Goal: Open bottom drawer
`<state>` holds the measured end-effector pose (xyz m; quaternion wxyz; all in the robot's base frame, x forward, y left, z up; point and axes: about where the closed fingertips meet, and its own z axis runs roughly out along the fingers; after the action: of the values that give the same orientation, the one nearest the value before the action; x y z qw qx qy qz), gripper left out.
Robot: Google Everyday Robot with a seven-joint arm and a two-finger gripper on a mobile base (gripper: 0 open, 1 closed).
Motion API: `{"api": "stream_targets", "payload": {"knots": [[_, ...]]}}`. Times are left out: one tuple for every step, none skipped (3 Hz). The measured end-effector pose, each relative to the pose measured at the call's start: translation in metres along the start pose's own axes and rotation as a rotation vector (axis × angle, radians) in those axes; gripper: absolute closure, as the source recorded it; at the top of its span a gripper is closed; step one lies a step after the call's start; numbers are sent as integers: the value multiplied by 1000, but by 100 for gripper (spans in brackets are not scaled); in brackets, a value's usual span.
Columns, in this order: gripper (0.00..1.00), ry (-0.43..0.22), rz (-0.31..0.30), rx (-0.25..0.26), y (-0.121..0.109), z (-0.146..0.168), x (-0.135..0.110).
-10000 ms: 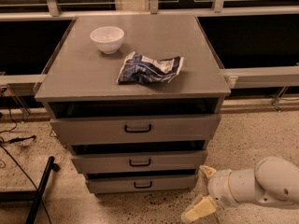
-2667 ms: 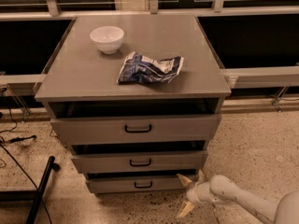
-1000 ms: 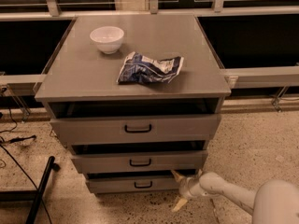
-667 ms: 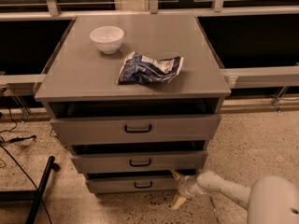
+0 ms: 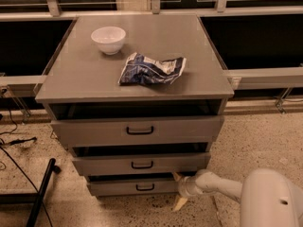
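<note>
1. The grey cabinet stands at centre frame. Its top, the counter [image 5: 85, 74], carries a white bowl [image 5: 108, 39] at rear left and a crumpled blue and white bag [image 5: 151, 69] near the middle, the two apart.
2. Three grey drawer fronts are stacked below it: the top drawer [image 5: 137, 130], the middle drawer [image 5: 139, 164] and the bottom drawer [image 5: 128, 187].
3. The bottom drawer is the lowest and narrowest front, just above the floor [image 5: 265, 141]. A small black bar handle [image 5: 145, 187] sits at its centre, and a dark gap shows above its upper edge.
4. The tool [image 5: 178, 190] is low at the right end of the bottom drawer, well clear of the handle. Its two pale fingers are spread apart, with nothing between them. The upper finger [image 5: 176, 176] lies at the drawer's upper right corner; whether it touches the front cannot be told. The lower one points down towards the floor.
5. The white arm [image 5: 222, 186] enters from the lower right.
6. A black pole [image 5: 40, 193] and loose cables [image 5: 14, 141] lie on the floor at left.
</note>
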<state>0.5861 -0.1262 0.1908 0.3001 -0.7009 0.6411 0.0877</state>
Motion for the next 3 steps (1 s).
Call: {"api": "stream_targets", "payload": {"knots": [[0,31,1,-36,4,5,1],[0,59,15,-78,11,8,4],[0,89,54,-149,23,9,10]]}}
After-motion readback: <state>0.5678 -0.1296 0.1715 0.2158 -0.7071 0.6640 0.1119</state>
